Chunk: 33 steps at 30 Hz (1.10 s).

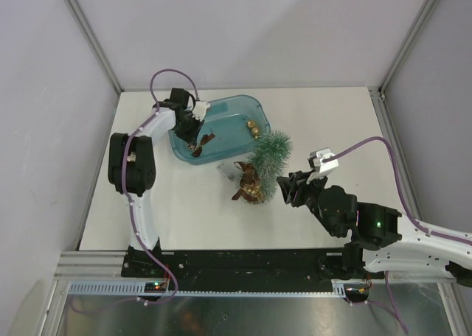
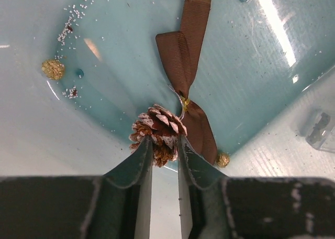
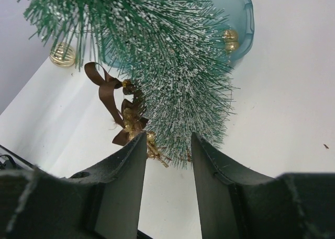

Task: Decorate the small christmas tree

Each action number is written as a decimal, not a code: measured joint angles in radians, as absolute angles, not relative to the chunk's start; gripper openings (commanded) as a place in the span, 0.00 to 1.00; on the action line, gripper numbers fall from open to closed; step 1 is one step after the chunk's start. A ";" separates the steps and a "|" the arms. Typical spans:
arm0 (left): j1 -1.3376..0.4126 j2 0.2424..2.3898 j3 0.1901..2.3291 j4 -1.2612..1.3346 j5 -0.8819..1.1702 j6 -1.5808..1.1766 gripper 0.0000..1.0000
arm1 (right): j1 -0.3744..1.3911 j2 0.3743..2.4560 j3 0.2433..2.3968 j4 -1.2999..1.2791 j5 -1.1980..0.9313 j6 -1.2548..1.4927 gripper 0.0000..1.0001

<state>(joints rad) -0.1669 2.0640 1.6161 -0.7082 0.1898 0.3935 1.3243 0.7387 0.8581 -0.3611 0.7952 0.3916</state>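
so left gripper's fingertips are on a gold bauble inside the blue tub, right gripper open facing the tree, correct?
Not a bauble. The left wrist view shows the left gripper pinching the pine cone with the brown ribbon, inside the blue tub. The rest holds: the right gripper is open, facing the small christmas tree.

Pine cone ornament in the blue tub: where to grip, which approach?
Pinch the pine cone across its scaly body, coming straight down from above: it lies flat on the tub floor, and its brown ribbon is limp, so likely slips.
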 measured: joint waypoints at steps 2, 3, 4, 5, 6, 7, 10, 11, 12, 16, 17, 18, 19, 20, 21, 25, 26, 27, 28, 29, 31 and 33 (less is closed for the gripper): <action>-0.167 2.063 1.616 -0.705 0.196 0.394 0.19 | 1.324 0.735 0.858 -0.361 0.795 0.392 0.44; -0.167 2.061 1.616 -0.704 0.200 0.393 0.19 | 1.324 0.732 0.858 -0.361 0.794 0.391 0.44; -0.168 2.056 1.616 -0.705 0.209 0.393 0.18 | 1.324 0.730 0.859 -0.361 0.793 0.391 0.43; -0.168 2.049 1.616 -0.706 0.218 0.392 0.18 | 1.324 0.727 0.860 -0.361 0.793 0.391 0.43; -0.170 2.039 1.616 -0.707 0.226 0.391 0.18 | 1.324 0.727 0.861 -0.361 0.792 0.391 0.43; -0.173 2.027 1.616 -0.708 0.237 0.390 0.17 | 1.324 0.726 0.863 -0.361 0.791 0.391 0.43; -0.191 1.943 1.616 -0.714 0.272 0.377 0.14 | 1.324 0.727 0.867 -0.361 0.788 0.390 0.43; -0.200 1.905 1.617 -0.714 0.284 0.373 0.13 | 1.323 0.727 0.868 -0.361 0.787 0.390 0.43; -0.210 1.865 1.620 -0.714 0.299 0.366 0.13 | 1.323 0.728 0.869 -0.361 0.786 0.390 0.43; -0.244 1.729 1.657 -0.711 0.372 0.336 0.13 | 1.322 0.730 0.873 -0.361 0.784 0.390 0.43; -0.251 1.704 1.667 -0.710 0.395 0.324 0.13 | 1.322 0.730 0.874 -0.362 0.784 0.390 0.43; -0.260 1.676 1.676 -0.706 0.427 0.309 0.14 | 1.322 0.730 0.875 -0.362 0.784 0.390 0.43; -0.265 1.658 1.681 -0.704 0.450 0.298 0.14 | 1.321 0.730 0.875 -0.363 0.785 0.390 0.43; -0.272 1.635 1.686 -0.703 0.482 0.283 0.14 | 1.320 0.730 0.876 -0.363 0.785 0.390 0.43; -0.278 1.619 1.690 -0.704 0.513 0.268 0.15 | 1.319 0.730 0.877 -0.364 0.786 0.390 0.43; -0.303 1.575 1.699 -0.705 0.642 0.218 0.15 | 1.312 0.736 0.878 -0.374 0.796 0.392 0.43; -0.307 1.567 1.699 -0.705 0.675 0.205 0.15 | 1.308 0.738 0.878 -0.379 0.798 0.392 0.43; -0.310 1.560 1.699 -0.705 0.702 0.196 0.15 | 1.304 0.738 0.878 -0.384 0.800 0.392 0.43; -0.313 1.553 1.699 -0.706 0.735 0.184 0.15 | 1.298 0.738 0.878 -0.389 0.801 0.392 0.43; -0.317 1.544 1.699 -0.706 0.765 0.174 0.15 | 1.293 0.738 0.878 -0.391 0.802 0.392 0.43; -0.325 1.528 1.699 -0.706 0.809 0.157 0.15 | 1.279 0.738 0.878 -0.393 0.802 0.392 0.43; -0.338 1.509 1.699 -0.706 0.840 0.147 0.15 | 1.264 0.738 0.878 -0.393 0.801 0.392 0.43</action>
<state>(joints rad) -0.3382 1.5093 1.6993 -0.7059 0.8398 0.1474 1.2640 0.7383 0.8776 -0.3931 0.8009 0.3923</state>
